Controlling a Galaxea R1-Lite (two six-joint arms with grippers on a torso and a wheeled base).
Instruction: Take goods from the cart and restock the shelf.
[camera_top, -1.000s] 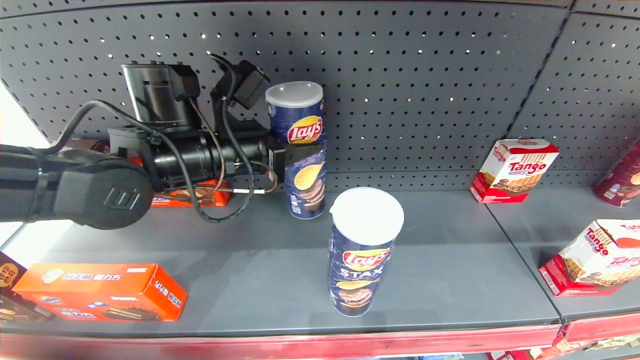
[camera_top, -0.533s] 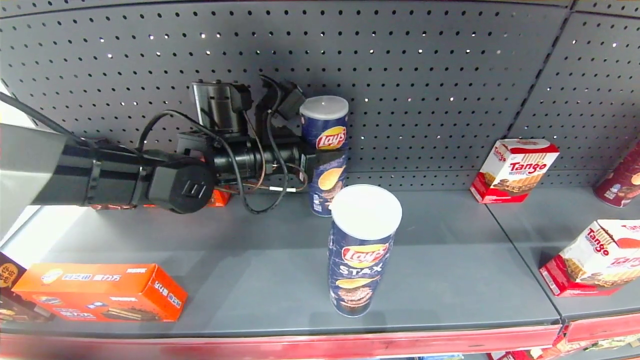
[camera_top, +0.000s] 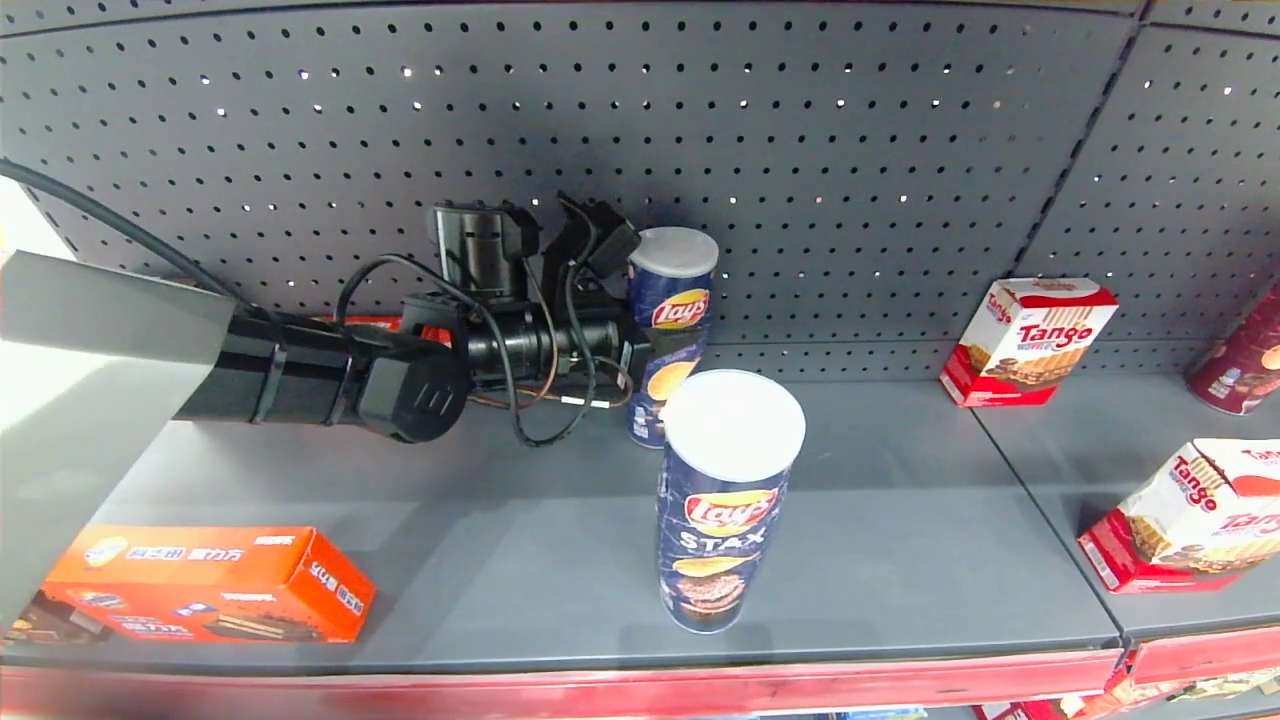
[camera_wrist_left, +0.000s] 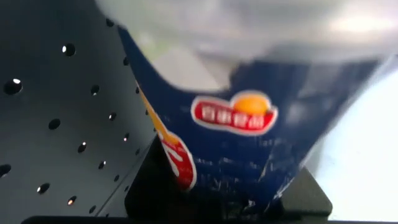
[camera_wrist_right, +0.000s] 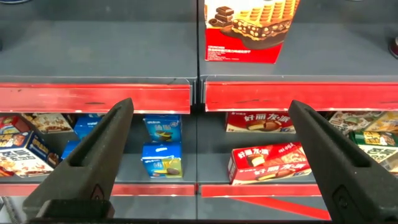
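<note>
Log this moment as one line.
left tool: shut on rear chip can | placement: upright by pegboard, behind front chip can | right tool: open, empty

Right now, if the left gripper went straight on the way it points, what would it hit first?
Probably the wafer box by the back panel. The left gripper, shut on the chip can, points along the shelf. Depth is unclear.

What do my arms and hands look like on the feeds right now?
The left arm runs from a flat grey segment into black cylindrical links with a rounded joint cap bearing an embossed mark. Black cables loop round its wrist, and a boxy black module sits on top. The left hand is black. The right hand has two dark, grainy, wedge-shaped fingers.
</note>
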